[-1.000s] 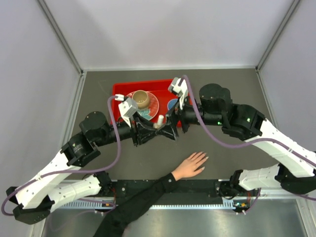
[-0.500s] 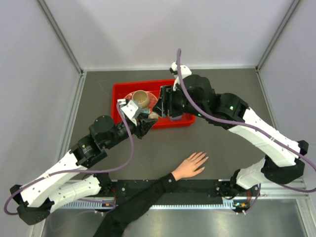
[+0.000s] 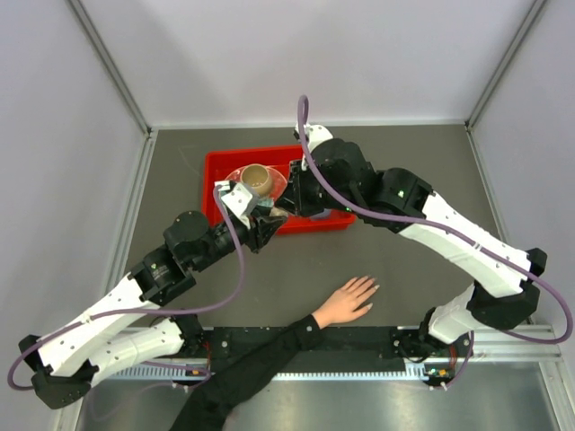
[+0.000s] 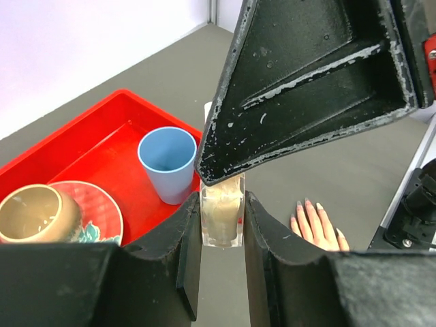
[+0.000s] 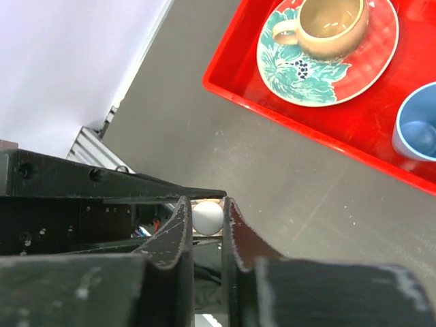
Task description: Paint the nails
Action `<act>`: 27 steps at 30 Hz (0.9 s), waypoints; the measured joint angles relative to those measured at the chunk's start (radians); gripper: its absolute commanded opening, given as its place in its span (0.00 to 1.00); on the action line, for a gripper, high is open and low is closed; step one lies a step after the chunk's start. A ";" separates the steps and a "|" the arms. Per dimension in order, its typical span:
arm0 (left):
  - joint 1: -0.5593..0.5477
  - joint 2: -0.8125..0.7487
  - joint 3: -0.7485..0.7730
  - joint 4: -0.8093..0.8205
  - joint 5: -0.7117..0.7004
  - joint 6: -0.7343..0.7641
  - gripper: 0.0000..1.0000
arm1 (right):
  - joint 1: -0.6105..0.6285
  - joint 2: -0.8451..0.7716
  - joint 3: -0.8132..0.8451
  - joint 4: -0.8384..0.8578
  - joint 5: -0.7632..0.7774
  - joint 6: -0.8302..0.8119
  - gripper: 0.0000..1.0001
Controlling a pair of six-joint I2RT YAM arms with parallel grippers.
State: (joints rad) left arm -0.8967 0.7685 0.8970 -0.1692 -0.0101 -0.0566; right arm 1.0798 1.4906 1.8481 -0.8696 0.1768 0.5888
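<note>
**Grippers.** We find the left gripper [image 4: 222, 235] pinching a small clear bottle [image 4: 221, 204] of pale polish between its two fingers. The bottle is upright, above the near edge of the red tray [image 3: 214, 166]. The right gripper [image 5: 206, 206] reaches in from above, its fingers pressed together on the bottle's round white cap [image 5: 208, 218]. Neither arm holds anything else.

**Task item.** The nails [image 4: 306, 203] tip the fingers of a hand [image 3: 349, 301] lying flat, palm down, on the table [image 3: 422, 162] near the arm bases. The fingers are spread, and the hand is well apart from the bottle. The nails look pale; we cannot tell at this size whether any polish is on them.

**Step in hand.** We judge this to be opening the bottle, so the painting itself is not yet begun.

**Recommendations.**
- The left gripper should clamp firmly enough that the glass does not turn with the cap.
- The right gripper should twist about the bottle's own upright axis.
- The cap is rounded and may slip, so the grip should sit centred on it.
- Once the cap is loose, we advise a straight upward lift until the brush clears the neck.
- The bottle must be kept level to avoid a spill.
- The tan mug [image 5: 330, 24] on its plate [image 5: 300, 68] and the blue cup [image 4: 167, 160] stand well below in the tray. Any sideways swing would pass well above them.
</note>
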 measured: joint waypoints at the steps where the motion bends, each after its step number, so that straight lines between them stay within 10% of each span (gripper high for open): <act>1: 0.000 0.000 0.000 -0.004 0.001 -0.005 0.00 | 0.000 0.000 0.000 -0.003 -0.005 -0.004 0.00; 7: 0.005 -0.016 0.001 -0.042 0.082 -0.069 0.00 | -0.005 -0.033 -0.050 0.018 -0.093 -0.077 0.00; 22: -0.001 0.000 0.074 0.048 0.765 -0.368 0.00 | -0.034 -0.290 -0.255 0.192 -0.889 -0.509 0.01; 27: -0.002 0.002 0.100 -0.022 0.700 -0.341 0.00 | -0.035 -0.274 -0.237 0.172 -0.859 -0.528 0.44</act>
State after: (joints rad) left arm -0.8989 0.7700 0.9974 -0.1909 0.6899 -0.3977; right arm 1.0451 1.2171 1.6108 -0.6971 -0.6819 0.0605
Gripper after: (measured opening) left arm 0.314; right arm 0.300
